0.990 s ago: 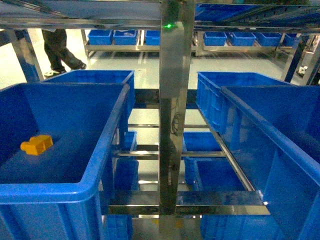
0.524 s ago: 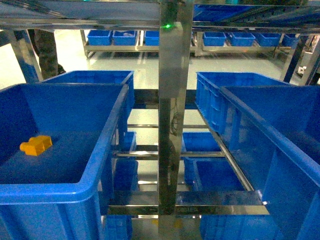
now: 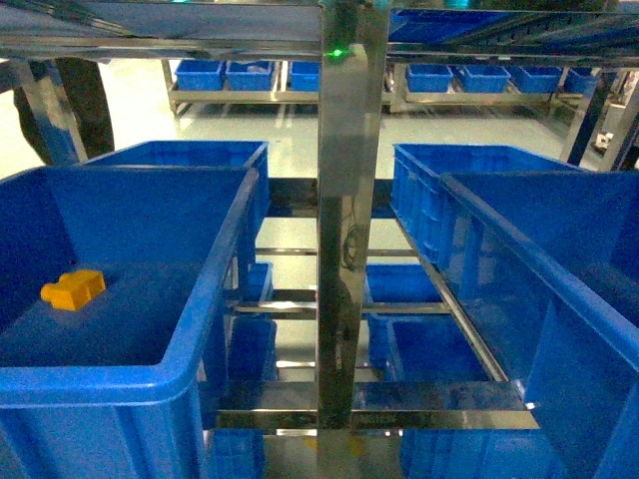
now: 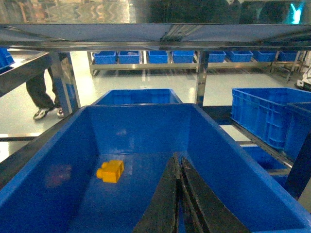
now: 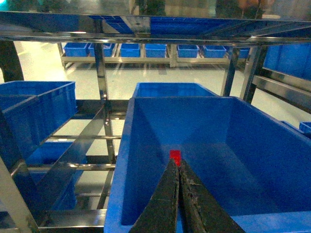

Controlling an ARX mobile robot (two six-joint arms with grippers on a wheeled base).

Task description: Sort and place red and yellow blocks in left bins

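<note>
In the head view, the orange-yellow block (image 3: 73,289) is seen on the floor of the near left bin (image 3: 215,289) at the lower left of the frame; a steel post (image 3: 344,230) stands at centre.

In the left wrist view, the left gripper (image 4: 179,167) is seen at lower centre with its fingers (image 4: 163,204) pressed together and empty, right of the block.

In the right wrist view, the right gripper (image 5: 178,167) fingers are closed at lower centre; a red block (image 5: 175,156) lies just past their tips inside a blue crate (image 5: 121,160). Whether it is gripped cannot be told.
</note>
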